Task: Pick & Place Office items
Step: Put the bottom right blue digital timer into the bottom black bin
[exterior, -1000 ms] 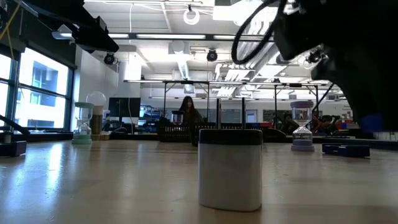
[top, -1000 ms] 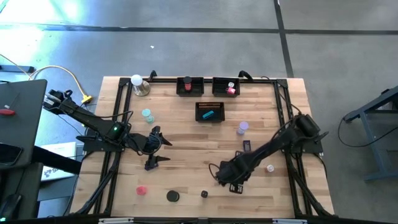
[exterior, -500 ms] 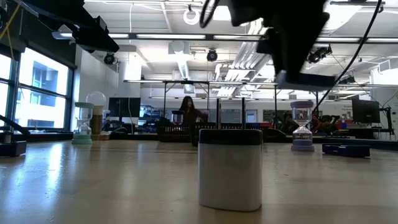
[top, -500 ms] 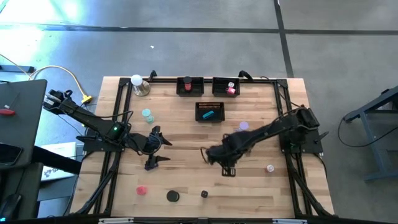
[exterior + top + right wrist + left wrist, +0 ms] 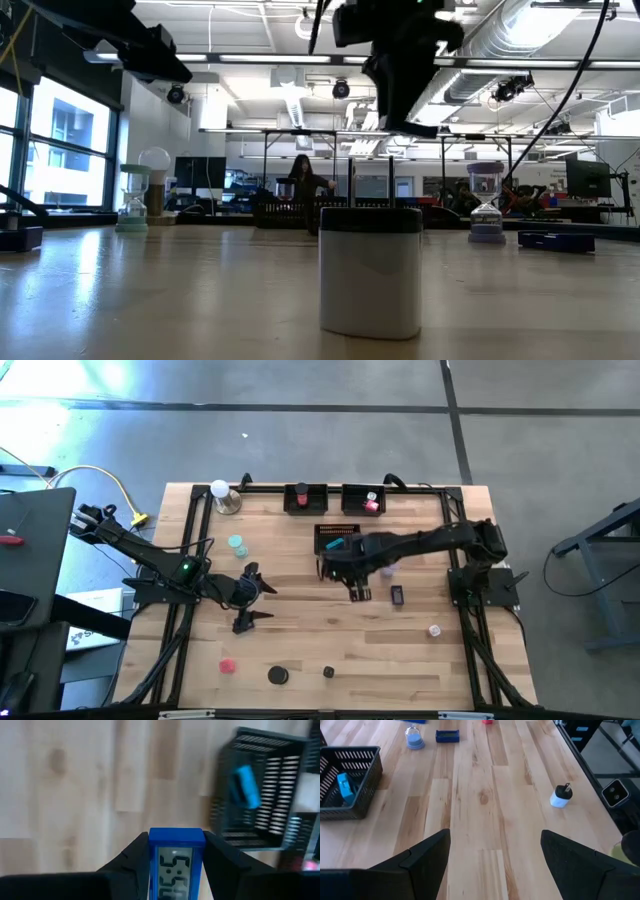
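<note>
My right gripper [image 5: 357,591] hangs above the table's middle, just near of the middle black mesh tray [image 5: 337,540], and is shut on a blue-framed digital clock [image 5: 176,865]. The tray's teal piece [image 5: 244,786] shows ahead of it. My left gripper [image 5: 492,865] waits open over the left half of the table [image 5: 248,600]. Lying on the wood are a teal hourglass [image 5: 236,545], a lavender hourglass [image 5: 414,737], a dark blue block [image 5: 397,596], a red piece [image 5: 228,665], a black disc [image 5: 277,675] and a small white piece [image 5: 434,630]. My right gripper pinches the blue clock between its two fingers [image 5: 135,857], one on each narrow side of the blue frame [image 5: 152,851]. The display faces the wrist camera. The clock is lifted clear of the table. The fingers point down at the wood.
Two more black mesh trays [image 5: 306,498] [image 5: 363,498] stand along the far edge, beside a white ball on a metal base [image 5: 222,495]. A white cylinder with a black top [image 5: 370,270] stands close to the low camera. A person sits in the room beyond the table [image 5: 303,180].
My right gripper has carried the clock from the near right part of the table toward the far edge and a little left, ending beside the middle mesh tray. It has stayed shut on the clock throughout. The dark blue block it passed over has kept its place.
</note>
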Tool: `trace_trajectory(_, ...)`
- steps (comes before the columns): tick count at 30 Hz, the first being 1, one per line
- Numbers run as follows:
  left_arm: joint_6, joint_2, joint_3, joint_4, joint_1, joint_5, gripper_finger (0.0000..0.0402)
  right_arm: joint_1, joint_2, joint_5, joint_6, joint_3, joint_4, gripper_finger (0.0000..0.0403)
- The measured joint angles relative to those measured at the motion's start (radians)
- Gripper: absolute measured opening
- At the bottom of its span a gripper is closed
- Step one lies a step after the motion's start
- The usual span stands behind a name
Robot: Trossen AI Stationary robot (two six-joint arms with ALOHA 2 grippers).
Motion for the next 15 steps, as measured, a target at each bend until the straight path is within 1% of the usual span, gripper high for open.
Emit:
trace_trajectory(3,0.017,0.0,0.0,0.0,0.0,0.0,0.0303,-0.055,0.0,-0.003,-0.074,0.0,0.044,0.0133)
trace_trajectory(6,0.025,0.0,0.0,0.0,0.0,0.0,0.0303,-0.107,0.0,-0.031,-0.158,0.0,0.092,0.0133)
trace_trajectory(10,0.068,0.0,0.0,-0.001,0.0,0.0,0.0303,-0.177,0.0,-0.105,-0.235,0.0,0.159,0.0133)
trace_trajectory(12,0.07,0.0,0.0,-0.002,0.0,0.0,0.0303,-0.208,0.004,-0.153,-0.268,0.0,0.195,0.0133)
trace_trajectory(15,0.069,0.0,0.0,-0.004,0.0,0.0,0.0303,-0.246,0.021,-0.195,-0.311,0.0,0.238,0.0133)
